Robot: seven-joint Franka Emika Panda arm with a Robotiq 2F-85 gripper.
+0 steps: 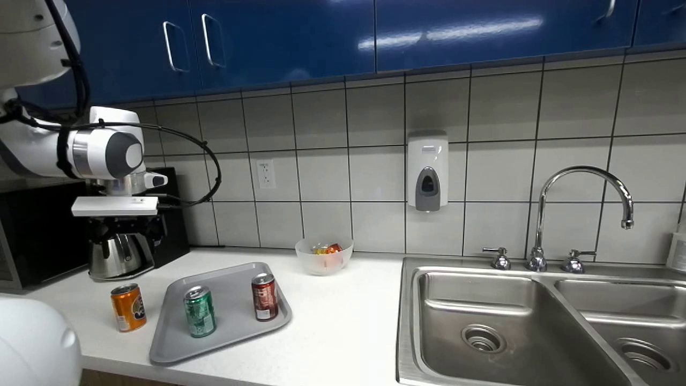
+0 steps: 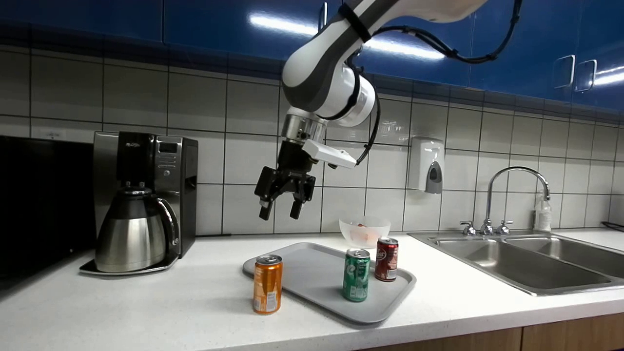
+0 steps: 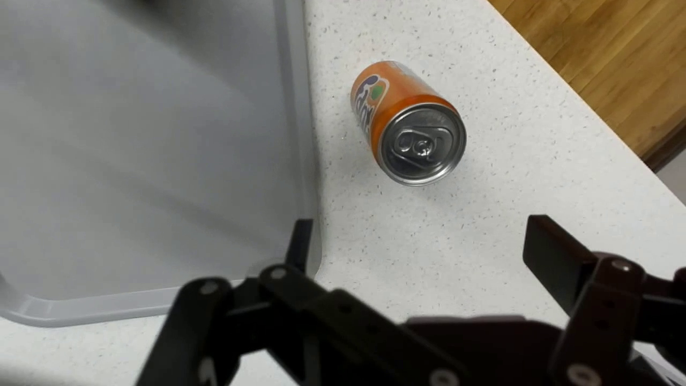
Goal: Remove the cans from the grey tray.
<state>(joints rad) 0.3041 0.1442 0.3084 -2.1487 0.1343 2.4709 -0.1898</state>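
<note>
The claw (image 2: 280,210) hangs in the air above the worktop (image 2: 170,312), and its two fingers (image 3: 557,257) stand wide apart from each other. It is well apart from the cans. The orange can (image 2: 267,285) stands upright on the worktop, outside the grey tray (image 2: 314,273) and near its edge; in the wrist view, a strip of the worktop shows between this can and the tray. The green can (image 2: 356,277) and the red can (image 2: 386,262) are both upright on the tray, which lies flat, and they stand apart from each other. In both exterior views, the red can is the nearer of these two to the sink (image 1: 408,321). Close to the tiled wall (image 1: 321,174), near the tray, there is a whitish bowl (image 1: 306,258); it holds some reddish and yellow pieces, too small for me to tell. A coffee machine (image 2: 168,190) stands also on the worktop, with its metal jug (image 2: 130,243) in place. On the wall is fixed a soap dispenser (image 1: 427,171), which shows between the bowl and the tap (image 1: 539,225).
</note>
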